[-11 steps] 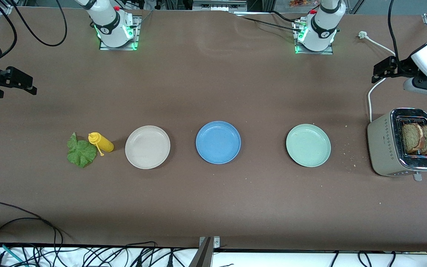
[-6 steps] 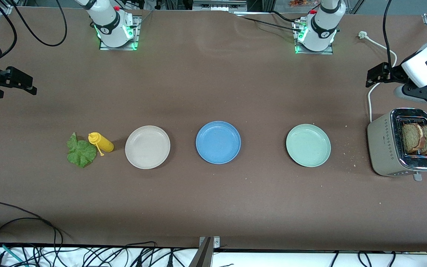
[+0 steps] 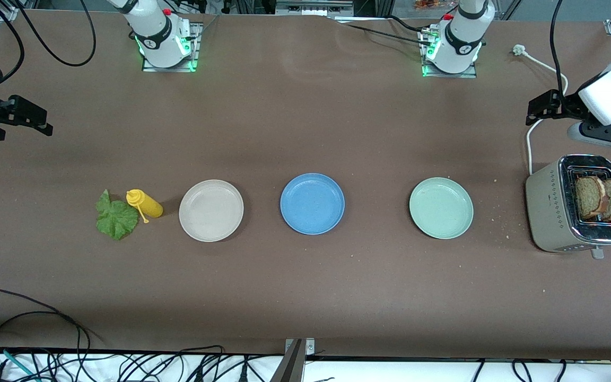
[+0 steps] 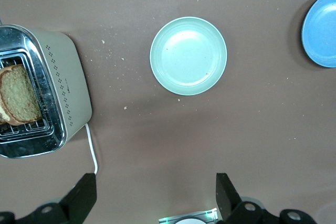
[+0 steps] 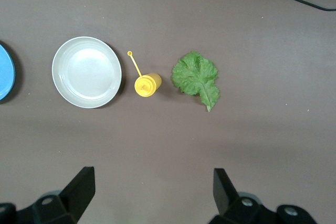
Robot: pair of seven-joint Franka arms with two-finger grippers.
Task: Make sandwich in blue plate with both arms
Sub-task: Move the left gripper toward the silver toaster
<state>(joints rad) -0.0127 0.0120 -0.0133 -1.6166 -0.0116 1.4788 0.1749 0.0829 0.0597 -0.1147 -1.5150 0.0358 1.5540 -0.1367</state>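
The blue plate (image 3: 312,203) (image 4: 321,30) sits bare at the table's middle. Two brown bread slices (image 3: 600,199) (image 4: 18,95) stand in the slots of a beige toaster (image 3: 552,212) (image 4: 65,77) at the left arm's end. A green lettuce leaf (image 3: 115,217) (image 5: 197,77) lies flat on the table at the right arm's end. My left gripper (image 3: 543,105) (image 4: 156,187) hangs open and holds nothing, above the toaster's white cord (image 3: 529,143). My right gripper (image 3: 32,119) (image 5: 152,184) waits open above bare table at the right arm's end.
A yellow squeeze bottle (image 3: 145,203) (image 5: 147,84) lies beside the leaf. A beige plate (image 3: 211,210) (image 5: 86,72) and a pale green plate (image 3: 441,207) (image 4: 188,56) flank the blue one. Crumbs dot the table by the toaster. Cables hang along the front edge.
The left arm's wrist has shifted slightly above the cord; its gripper stays open. The right arm and everything on the table have not moved.
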